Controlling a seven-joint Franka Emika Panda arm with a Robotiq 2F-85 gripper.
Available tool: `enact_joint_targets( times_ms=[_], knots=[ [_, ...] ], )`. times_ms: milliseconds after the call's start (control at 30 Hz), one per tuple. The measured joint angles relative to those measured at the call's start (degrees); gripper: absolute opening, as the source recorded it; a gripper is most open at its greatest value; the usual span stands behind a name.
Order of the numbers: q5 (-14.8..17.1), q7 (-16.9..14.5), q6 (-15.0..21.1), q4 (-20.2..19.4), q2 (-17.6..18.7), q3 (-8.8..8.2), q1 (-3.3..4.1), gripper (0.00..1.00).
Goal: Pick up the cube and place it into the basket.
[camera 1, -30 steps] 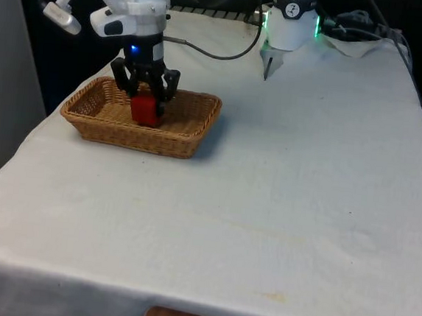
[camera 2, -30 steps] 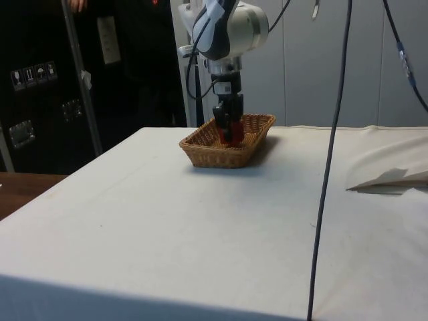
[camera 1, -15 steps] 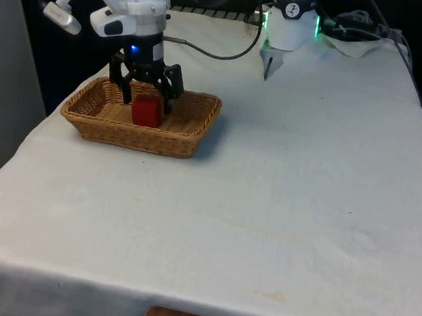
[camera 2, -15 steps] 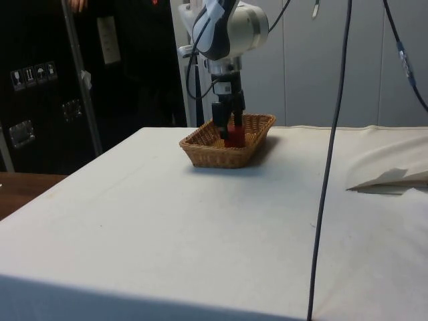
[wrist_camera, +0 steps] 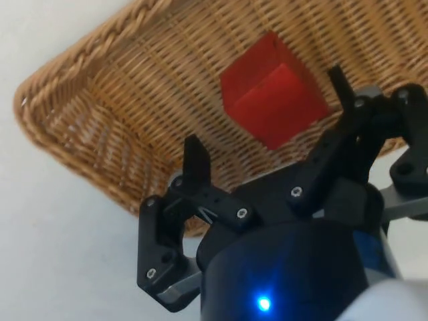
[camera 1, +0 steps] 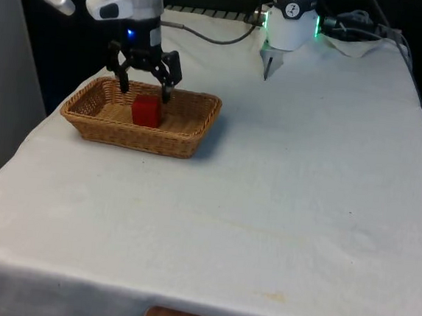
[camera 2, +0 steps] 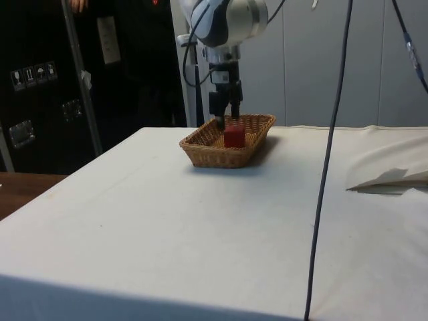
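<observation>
cube (camera 1: pixel 146 111): red, resting on the woven floor of the basket, directly beneath the gripper and clear of both fingers; in the wrist view (wrist_camera: pixel 273 91) seen lying flat on the weave, between and beyond the fingertips.
basket (camera 1: pixel 190 144): shallow wicker tray on the white cloth, below the gripper; near rim in the side view (camera 2: pixel 215 151) hides the cube's lower edge.
gripper (camera 1: pixel 142 87): spread wide, holding nothing; hanging just above the cube with a gap between fingertips and its top face; in the side view (camera 2: pixel 226 120) tips sit at about rim height, slightly above the cube (camera 2: pixel 233 136).
fingers (wrist_camera: pixel 196 160): well apart, one to either side of the cube's line, neither touching it nor the wicker.
table (camera 1: pixel 305 181): white cloth, bare apart from the basket on the gripper's side.
done: pick-up and carry judged complete; cube inside the basket and released.
left: judged to be only a clear retreat upward, away from the basket; nothing more to grasp.
risk: low; a finger catching the rim or nudging the cube on the way out seems the only thing to watch.
progress: essentially finished, as far as can be judged.
</observation>
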Motion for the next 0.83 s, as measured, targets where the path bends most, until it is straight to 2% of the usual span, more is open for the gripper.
enact_joint_targets(
  times_ms=[367, 833],
  knots=[
    [-0.3, 0.6, -2.9, 0.1, -4.4, -0.34, 0.29, 1.00],
    [-2.3, 3.0, -6.0, 0.2, -9.5, -0.29, 1.20, 1.00]
  ],
)
